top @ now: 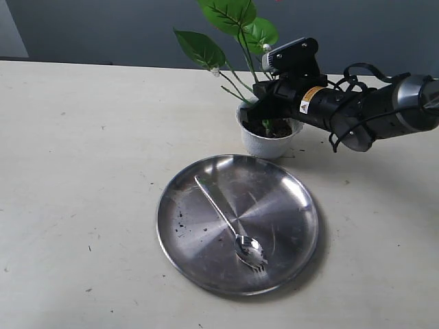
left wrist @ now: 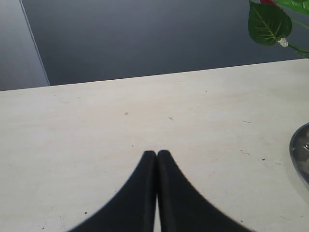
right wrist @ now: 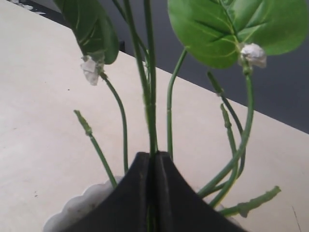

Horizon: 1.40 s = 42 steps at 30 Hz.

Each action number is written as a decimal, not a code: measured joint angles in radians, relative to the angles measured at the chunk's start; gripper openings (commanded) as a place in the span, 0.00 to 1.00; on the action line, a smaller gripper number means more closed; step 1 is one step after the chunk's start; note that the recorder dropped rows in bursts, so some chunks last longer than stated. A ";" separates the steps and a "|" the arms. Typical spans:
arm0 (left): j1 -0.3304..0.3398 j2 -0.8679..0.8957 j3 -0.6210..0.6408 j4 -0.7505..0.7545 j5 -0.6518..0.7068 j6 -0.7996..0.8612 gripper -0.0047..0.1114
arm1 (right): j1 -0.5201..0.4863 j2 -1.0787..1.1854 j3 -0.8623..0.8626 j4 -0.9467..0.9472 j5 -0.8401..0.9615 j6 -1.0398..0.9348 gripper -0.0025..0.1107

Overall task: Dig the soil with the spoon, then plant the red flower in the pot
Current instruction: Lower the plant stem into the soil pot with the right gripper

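The red flower (top: 233,31) loses its blooms past the top edge, and the right hand (top: 264,103) seemingly hides its stem base

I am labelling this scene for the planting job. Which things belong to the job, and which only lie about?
Job: red flower, pot, soil, spoon, right gripper shut on the stems.

Lying about: steel plate, left gripper, shut over bare table.
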 measured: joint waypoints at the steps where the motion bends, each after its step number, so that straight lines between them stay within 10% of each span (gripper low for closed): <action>1: 0.000 0.000 0.000 0.000 0.000 0.000 0.05 | 0.000 0.000 0.000 -0.003 -0.015 -0.005 0.02; 15: 0.000 0.000 0.000 0.000 0.000 0.000 0.05 | 0.000 0.000 0.170 -0.026 -0.333 -0.173 0.02; 42: 0.000 0.000 0.000 0.000 0.000 0.000 0.05 | 0.000 -0.004 0.184 0.000 -0.346 -0.149 0.02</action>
